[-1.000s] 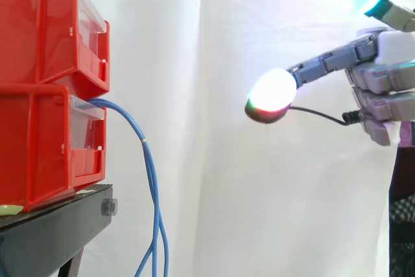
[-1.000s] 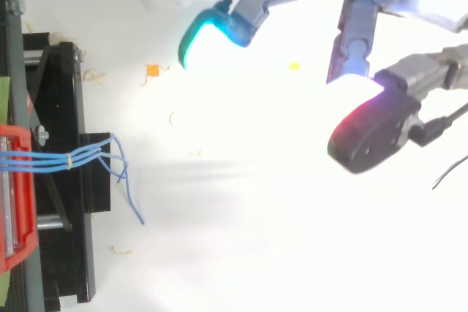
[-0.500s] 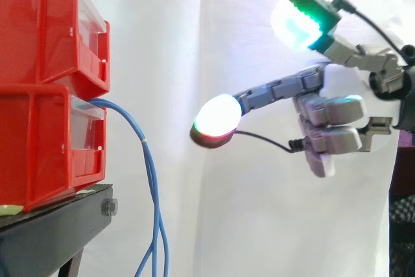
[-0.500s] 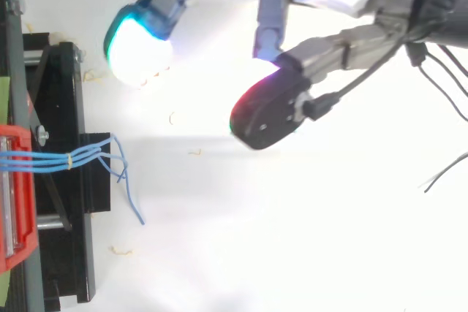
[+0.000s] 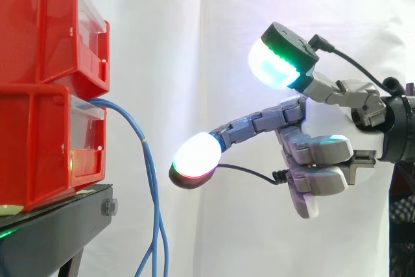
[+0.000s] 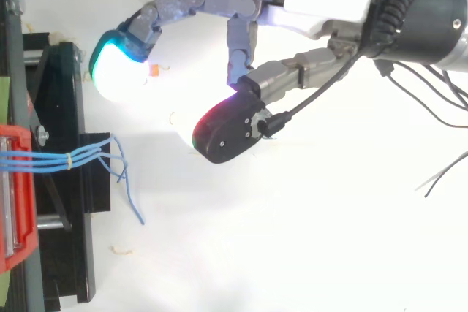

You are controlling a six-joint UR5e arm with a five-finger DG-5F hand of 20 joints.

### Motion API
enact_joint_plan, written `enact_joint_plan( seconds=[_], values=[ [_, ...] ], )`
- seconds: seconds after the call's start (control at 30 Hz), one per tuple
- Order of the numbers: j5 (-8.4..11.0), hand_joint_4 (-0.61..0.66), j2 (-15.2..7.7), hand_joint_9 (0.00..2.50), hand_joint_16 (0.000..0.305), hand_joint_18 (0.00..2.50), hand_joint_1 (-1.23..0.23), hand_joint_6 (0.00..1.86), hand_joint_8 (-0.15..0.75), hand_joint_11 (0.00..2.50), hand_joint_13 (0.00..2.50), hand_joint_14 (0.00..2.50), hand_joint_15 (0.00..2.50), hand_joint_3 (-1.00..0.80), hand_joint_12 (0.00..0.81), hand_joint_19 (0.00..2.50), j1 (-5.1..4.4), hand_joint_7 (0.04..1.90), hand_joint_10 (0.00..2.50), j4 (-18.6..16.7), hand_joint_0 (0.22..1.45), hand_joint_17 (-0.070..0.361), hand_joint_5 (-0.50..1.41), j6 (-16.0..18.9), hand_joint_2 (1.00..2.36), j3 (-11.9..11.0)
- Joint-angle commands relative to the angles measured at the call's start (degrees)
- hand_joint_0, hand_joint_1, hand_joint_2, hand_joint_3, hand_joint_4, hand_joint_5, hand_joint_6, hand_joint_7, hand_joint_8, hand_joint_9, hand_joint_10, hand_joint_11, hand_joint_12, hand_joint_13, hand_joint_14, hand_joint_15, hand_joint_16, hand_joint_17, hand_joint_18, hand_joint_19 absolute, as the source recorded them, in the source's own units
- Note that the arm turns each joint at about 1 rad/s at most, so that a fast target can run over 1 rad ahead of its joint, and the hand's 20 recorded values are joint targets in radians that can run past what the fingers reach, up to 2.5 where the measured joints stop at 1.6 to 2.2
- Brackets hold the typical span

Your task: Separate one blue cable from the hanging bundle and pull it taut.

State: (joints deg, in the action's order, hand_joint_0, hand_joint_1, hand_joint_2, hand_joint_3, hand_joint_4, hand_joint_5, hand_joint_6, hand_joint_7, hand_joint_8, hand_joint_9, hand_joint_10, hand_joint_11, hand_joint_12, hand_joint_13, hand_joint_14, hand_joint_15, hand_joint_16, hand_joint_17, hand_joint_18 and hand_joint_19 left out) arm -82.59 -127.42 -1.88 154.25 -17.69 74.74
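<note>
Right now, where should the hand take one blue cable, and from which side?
Below the tie, where the cables fan apart; above it they are bound together. The outermost strand stands clear of the rest. It is probably best to come in level from the open side away from the bins, where the open hand is, and pinch that strand alone.

You have no text, label, number or sign to read anywhere here.
</note>
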Motion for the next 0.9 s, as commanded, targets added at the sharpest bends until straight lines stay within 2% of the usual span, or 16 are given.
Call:
enact_joint_plan(
  seconds=[0.0, 0.17, 0.3, 0.4, 0.47, 0.7, 0.83, 0.87],
  values=[
    [0.41, 0.26, -0.7, 1.78, 0.071, 1.75, -0.54, 0.5, 0.298, 0.94, 1.67, 0.02, 0.85, -0.5, 0.455, 0.15, -0.05, 0.66, 0.03, -1.4, 0.36, 0.159, -0.21, -0.2, 1.0, 0.0],
    [1.29, 0.26, -1.4, 1.77, 0.07, 1.72, -0.54, 0.5, 0.303, 0.95, 1.66, 0.02, 0.86, -0.5, 0.455, 0.17, 0.12, 0.66, 0.03, -4.0, 0.36, 0.158, -0.21, -0.2, 1.0, 0.1],
    [1.21, 0.26, -1.5, 1.77, 0.07, 1.72, -0.54, 0.5, 0.297, 0.93, 1.66, 0.02, 0.88, -0.5, 0.453, 0.17, 0.21, 0.65, 0.03, -3.7, 0.36, 0.157, -0.21, -0.2, 1.0, 0.0],
    [1.29, 0.26, -3.2, 1.77, 0.07, 1.72, -0.54, 0.5, 0.301, 0.95, 1.65, 0.02, 0.86, -0.5, 0.451, 0.17, -0.05, 0.65, 0.03, -4.3, 0.36, 0.156, -0.21, -0.1, 1.0, 0.0],
    [1.56, 0.26, -4.6, 1.77, 0.069, 1.71, -0.53, 0.5, 0.3, 0.95, 1.65, 0.02, 0.86, -0.5, 0.45, 0.18, -0.23, 0.65, 0.03, -5.9, 0.36, 0.156, -0.21, -0.2, 1.0, -0.8],
    [2.35, 0.26, -4.7, 1.76, 0.069, 1.7, -0.54, 0.5, 0.301, 0.93, 1.63, 0.02, 0.85, -0.5, 0.445, 0.17, -0.67, 0.66, 0.03, -6.3, 0.36, 0.155, -0.21, -1.1, 1.0, -1.1],
    [3.75, 0.26, -4.8, 1.76, 0.069, 1.69, -0.53, 0.5, 0.303, 0.93, 1.64, 0.02, 0.85, -0.5, 0.446, 0.17, -1.37, 0.66, 0.03, -7.4, 0.36, 0.154, -0.2, -1.7, 1.0, -1.1],
    [4.81, 0.26, -4.8, 1.76, 0.069, 1.69, -0.53, 0.5, 0.301, 0.93, 1.63, 0.02, 0.85, -0.5, 0.446, 0.17, -1.81, 0.66, 0.03, -7.5, 0.36, 0.154, -0.2, -2.2, 1.0, -1.1]
  ],
)
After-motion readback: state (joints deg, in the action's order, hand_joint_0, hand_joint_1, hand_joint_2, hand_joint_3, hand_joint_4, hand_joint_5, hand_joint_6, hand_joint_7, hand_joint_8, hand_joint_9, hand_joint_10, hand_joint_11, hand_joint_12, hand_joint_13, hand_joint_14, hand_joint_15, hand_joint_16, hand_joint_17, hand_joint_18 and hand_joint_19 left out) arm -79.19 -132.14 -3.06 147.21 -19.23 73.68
